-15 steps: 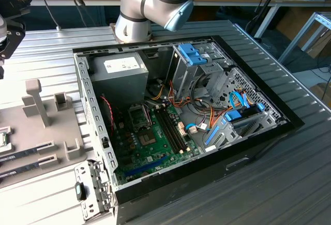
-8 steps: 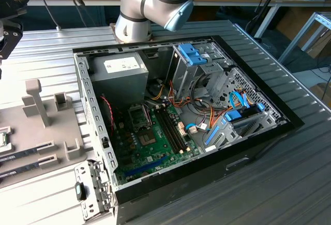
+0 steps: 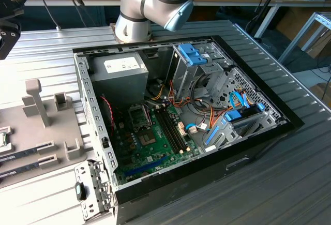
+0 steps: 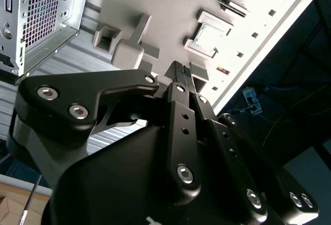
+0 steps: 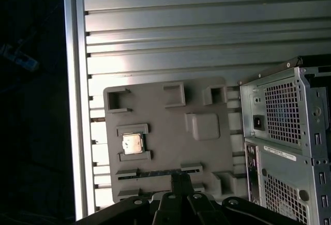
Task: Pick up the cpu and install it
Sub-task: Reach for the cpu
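The cpu (image 5: 132,144) is a small silver square lying flat in a grey bracket on the grey fixture plate (image 5: 165,119). In the second wrist view the cpu (image 4: 209,36) lies beyond the fingertips. My gripper (image 5: 181,179) hovers above the plate, off to one side of the cpu and apart from it. Its two black fingers are pressed together with nothing between them, as the gripper (image 4: 181,72) also appears in the second wrist view. In the exterior view the green motherboard (image 3: 155,150) lies inside the open computer case (image 3: 248,152), with the silver socket frame (image 3: 138,115) on it.
The fixture plate (image 3: 31,132) carries upright grey posts and slotted holders at the exterior view's left. The case's back panel (image 5: 284,132) stands close beside the plate. Ribbed metal tabletop (image 5: 181,33) surrounds both. Cables, drive cages and a power supply (image 3: 116,75) crowd the case.
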Robot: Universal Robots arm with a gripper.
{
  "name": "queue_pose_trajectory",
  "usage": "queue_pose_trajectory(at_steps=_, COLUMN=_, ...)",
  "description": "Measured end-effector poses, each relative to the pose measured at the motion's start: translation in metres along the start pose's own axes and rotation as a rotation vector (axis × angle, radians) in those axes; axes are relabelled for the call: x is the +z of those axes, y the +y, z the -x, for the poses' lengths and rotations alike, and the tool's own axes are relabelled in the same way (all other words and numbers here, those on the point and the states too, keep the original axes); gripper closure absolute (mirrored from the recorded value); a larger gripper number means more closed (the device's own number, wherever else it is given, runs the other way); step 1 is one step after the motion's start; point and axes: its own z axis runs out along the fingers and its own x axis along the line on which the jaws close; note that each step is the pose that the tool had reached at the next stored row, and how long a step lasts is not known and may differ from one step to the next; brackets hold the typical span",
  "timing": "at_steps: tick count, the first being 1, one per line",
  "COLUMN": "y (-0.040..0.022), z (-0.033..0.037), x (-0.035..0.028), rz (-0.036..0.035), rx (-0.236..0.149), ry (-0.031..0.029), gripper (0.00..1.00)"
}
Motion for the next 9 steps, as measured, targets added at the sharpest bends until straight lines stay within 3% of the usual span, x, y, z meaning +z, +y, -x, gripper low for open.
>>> queue_pose_trajectory(at_steps=9, y=-0.0003, z=-0.0041, x=0.0003, rz=0.0003, rx=0.000, ry=0.0000, gripper=0.89)
